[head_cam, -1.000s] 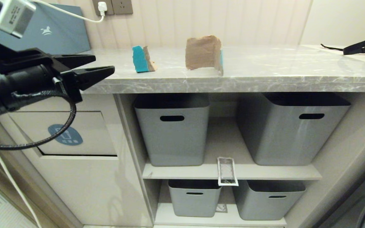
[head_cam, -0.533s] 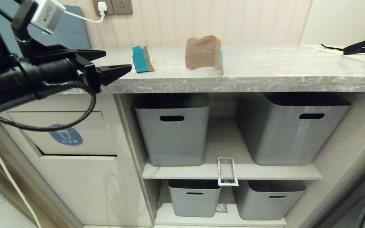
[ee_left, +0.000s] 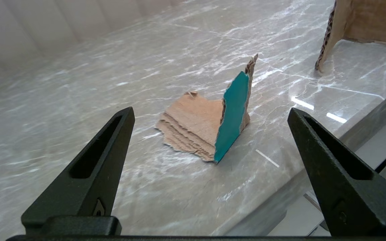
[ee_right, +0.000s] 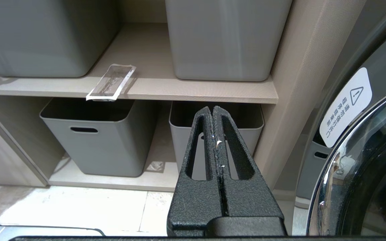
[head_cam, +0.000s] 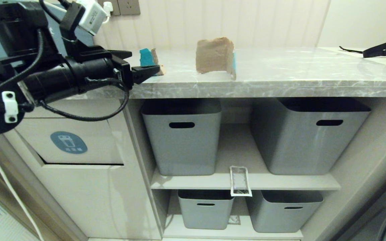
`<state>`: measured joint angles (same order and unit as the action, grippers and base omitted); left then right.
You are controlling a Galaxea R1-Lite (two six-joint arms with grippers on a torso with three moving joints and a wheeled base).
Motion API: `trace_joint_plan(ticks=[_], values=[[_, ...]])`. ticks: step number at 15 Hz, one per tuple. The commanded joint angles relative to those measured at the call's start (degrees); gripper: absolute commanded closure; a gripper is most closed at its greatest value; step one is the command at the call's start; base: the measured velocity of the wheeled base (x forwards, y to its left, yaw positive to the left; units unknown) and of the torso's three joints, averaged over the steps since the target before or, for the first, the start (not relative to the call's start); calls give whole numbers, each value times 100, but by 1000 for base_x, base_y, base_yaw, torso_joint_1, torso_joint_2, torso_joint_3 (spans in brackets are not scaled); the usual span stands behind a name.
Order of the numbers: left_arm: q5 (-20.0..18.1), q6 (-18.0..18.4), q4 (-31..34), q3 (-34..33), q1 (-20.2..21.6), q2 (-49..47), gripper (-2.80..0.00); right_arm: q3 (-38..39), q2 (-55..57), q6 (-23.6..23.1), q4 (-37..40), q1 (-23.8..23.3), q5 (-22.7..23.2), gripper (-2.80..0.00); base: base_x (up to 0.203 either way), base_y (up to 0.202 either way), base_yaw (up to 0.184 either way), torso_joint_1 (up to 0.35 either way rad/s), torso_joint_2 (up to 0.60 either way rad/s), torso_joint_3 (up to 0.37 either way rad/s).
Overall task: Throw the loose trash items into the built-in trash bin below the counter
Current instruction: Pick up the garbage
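**Kid:** What did you just do?

**Me:** I moved my left claw (head_cam: 146, 68) across from the left of the picture. A moment ago it was just as high, but farther left. Now it sits at the counter's (head_cam: 280, 87) front edge, in the upper left. My claw also spread wider on the way. Now it is wide apart and holds nothing.

**Kid:** What are you going for?

**Me:** The small cardboard piece (ee_left: 213, 129) with the teal face. It stands just past my tips, right between them, but I am not touching it.

**Kid:** So what does that mean?

**Me:** I think I am lined up for a grab. Next I should slide in and pinch it.

**Kid:** Where does it go?

**Me:** Into the trash bin flap (head_cam: 67, 142) with the blue sticker, low on the left, under my arm.

**Kid:** Anything else to throw away?

**Me:** Yes. The big cardboard piece (head_cam: 214, 55) stands in the upper middle. The clear wrapper (head_cam: 240, 180) hangs off the shelf edge in the lower middle, between the grey tubs (head_cam: 183, 140).

**Kid:** And your other claw?

**Me:** My right claw (ee_right: 215, 112) is pressed closed, holding nothing, down low near the bottom shelves. It is just waiting.
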<state>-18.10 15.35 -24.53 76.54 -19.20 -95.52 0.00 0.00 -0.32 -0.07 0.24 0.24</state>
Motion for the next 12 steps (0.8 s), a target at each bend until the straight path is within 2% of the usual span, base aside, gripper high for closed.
trace_joint_plan(ticks=[1,3,4,12], values=[[-9,26,-25,95,-135,-186,-280,0,-9,-3,-1,2,3,0,0,0,0,0,0,0],[-7,30,-119,110,-154,-286,-280,0,-9,-3,-1,2,3,0,0,0,0,0,0,0],[-1,43,-232,127,-154,-375,0,0,-9,-3,-1,2,3,0,0,0,0,0,0,0],[44,56,-160,126,-128,-11,0,0,-2,-3,-1,2,3,0,0,0,0,0,0,0]])
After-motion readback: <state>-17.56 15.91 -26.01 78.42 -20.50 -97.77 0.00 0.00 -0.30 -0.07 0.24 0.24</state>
